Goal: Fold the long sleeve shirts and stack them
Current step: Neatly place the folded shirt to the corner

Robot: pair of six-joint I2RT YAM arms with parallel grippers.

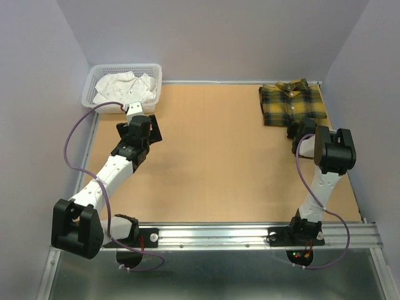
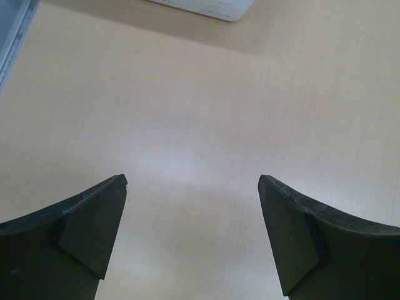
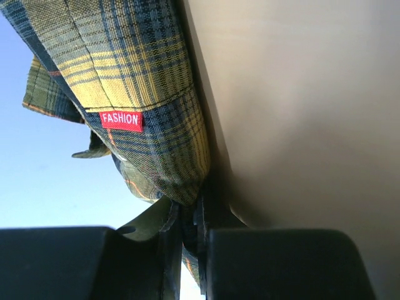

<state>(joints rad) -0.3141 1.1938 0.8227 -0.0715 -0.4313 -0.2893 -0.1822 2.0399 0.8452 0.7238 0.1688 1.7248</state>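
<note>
A folded yellow long sleeve shirt (image 1: pixel 291 102) with dark plaid lies at the table's far right corner, collar toward the back wall. My right gripper (image 1: pixel 294 130) sits at its near edge. In the right wrist view the fingers are pinched on a fold of the plaid shirt (image 3: pixel 144 69) just below a red "FASHION" label (image 3: pixel 120 120), so my right gripper (image 3: pixel 189 215) is shut on the cloth. My left gripper (image 1: pixel 134 112) hovers by the basket at the far left. In the left wrist view my left gripper (image 2: pixel 192 181) stands wide open over bare table.
A white plastic basket (image 1: pixel 125 67) at the far left corner holds crumpled white clothing (image 1: pixel 124 87); its rim (image 2: pixel 206 7) shows at the top of the left wrist view. Grey walls close in the back and both sides. A metal rail (image 1: pixel 250 232) runs along the near edge.
</note>
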